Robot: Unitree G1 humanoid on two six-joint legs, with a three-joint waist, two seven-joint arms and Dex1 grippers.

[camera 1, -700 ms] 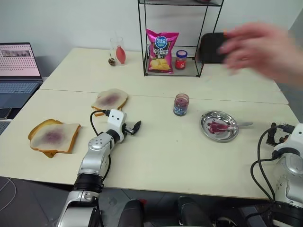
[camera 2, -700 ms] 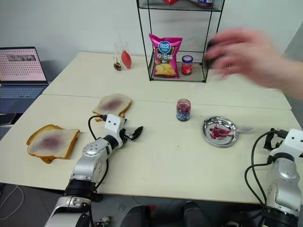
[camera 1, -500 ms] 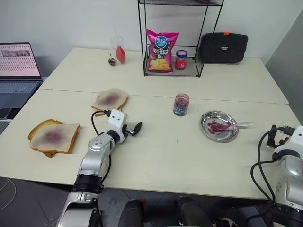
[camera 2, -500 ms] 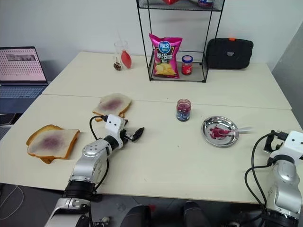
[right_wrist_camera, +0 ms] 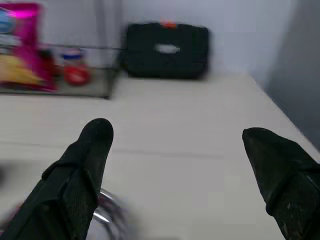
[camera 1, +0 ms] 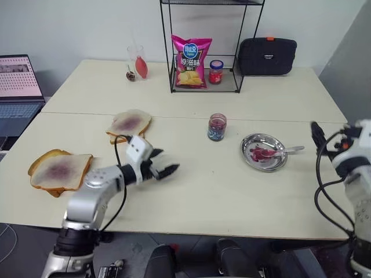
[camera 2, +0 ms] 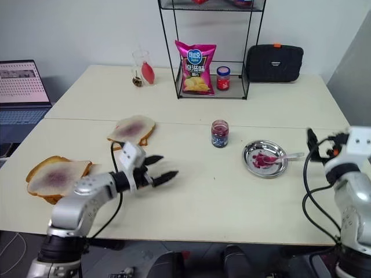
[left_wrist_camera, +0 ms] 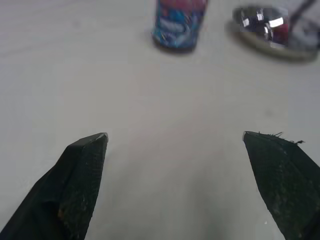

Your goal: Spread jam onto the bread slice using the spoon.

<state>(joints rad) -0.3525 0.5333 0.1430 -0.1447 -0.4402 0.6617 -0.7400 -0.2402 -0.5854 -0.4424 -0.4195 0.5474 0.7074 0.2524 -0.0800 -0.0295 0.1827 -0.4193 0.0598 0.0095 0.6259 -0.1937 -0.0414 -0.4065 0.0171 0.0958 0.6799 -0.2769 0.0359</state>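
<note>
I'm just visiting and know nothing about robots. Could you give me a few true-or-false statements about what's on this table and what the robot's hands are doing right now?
1. The spoon lies in the steel dish with its handle over the rim. True.
2. The left hand is gripping the spoon. False: it is open and holds nothing.
3. The bread slice has a purple smear at its centre. True.
4. The small jar stands inside the wire rack. False: it stands on the table, beside the dish.
5. The right hand is open. True.
</note>
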